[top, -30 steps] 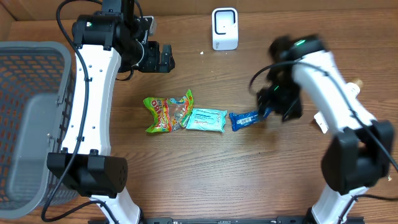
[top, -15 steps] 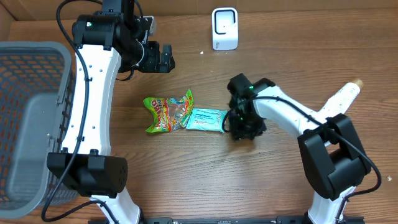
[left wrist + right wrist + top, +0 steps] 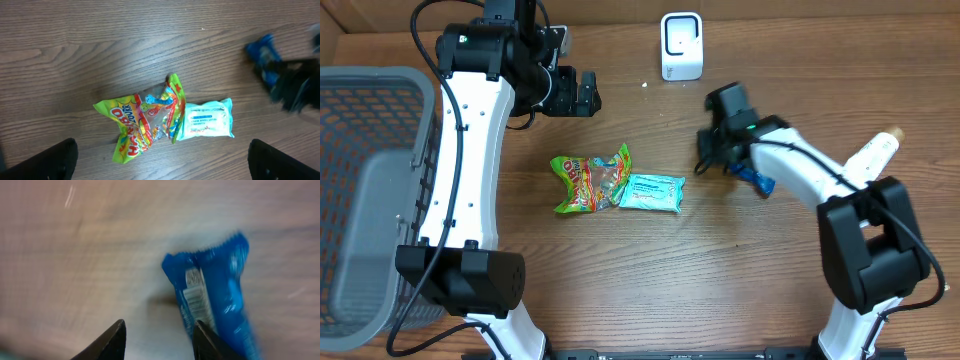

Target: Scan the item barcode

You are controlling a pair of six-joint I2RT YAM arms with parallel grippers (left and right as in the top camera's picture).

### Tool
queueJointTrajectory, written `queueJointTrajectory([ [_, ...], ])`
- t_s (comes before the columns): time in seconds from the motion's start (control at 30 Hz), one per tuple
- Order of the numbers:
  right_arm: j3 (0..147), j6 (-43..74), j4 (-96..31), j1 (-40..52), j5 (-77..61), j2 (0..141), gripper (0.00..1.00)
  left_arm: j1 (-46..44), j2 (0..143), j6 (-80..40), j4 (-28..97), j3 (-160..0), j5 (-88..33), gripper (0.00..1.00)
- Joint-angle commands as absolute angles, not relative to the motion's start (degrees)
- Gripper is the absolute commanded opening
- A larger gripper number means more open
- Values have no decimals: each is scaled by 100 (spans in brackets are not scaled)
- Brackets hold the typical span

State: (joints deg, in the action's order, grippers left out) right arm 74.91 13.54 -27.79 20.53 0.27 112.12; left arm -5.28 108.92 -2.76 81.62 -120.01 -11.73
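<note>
The blue packet [image 3: 757,180] lies right of centre on the table, its white barcode strip [image 3: 196,292] facing up. My right gripper [image 3: 715,160] hovers just left of it. In the blurred right wrist view the jaws of that gripper [image 3: 159,325] stand apart with mostly bare table between them, and the right finger is over part of the packet. The white scanner [image 3: 681,45] stands at the back. My left gripper [image 3: 575,92] hangs wide open and empty at the back left, high above the table [image 3: 161,150]. The left wrist view also catches the packet [image 3: 262,50], blurred.
A green candy bag [image 3: 590,180] and a teal wipes pack [image 3: 652,192] lie side by side mid-table, also seen as bag [image 3: 142,122] and pack [image 3: 207,120]. A grey mesh basket [image 3: 365,190] fills the left edge.
The right gripper swung left onto the blue packet, narrowed its jaws, then moved back and right. The packet now lies further right, away from the wipes pack. The left arm has not moved.
</note>
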Motion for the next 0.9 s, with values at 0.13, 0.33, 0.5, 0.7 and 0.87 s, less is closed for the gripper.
queueJointTrajectory([
  [0.13, 8530, 1328, -3579, 1382, -978, 11043, 57, -565, 10866, -167, 8162, -12097, -1157, 100],
  [0.33, 10208, 884, -5771, 965, -1184, 11010, 83, -565, 10866, -167, 8162, -12097, -1157, 100],
  [0.5, 10213, 888, -6582, 574, -1170, 11093, 87, -565, 10866, -167, 8162, -12097, -1157, 100],
  [0.7, 9511, 510, -6687, 399, -1603, 11316, 87, -565, 10866, -167, 8162, -12097, -1157, 100],
  [0.87, 8949, 224, -6156, 399, -1684, 11493, 87, -565, 10866, -167, 8162, -12097, -1157, 100],
])
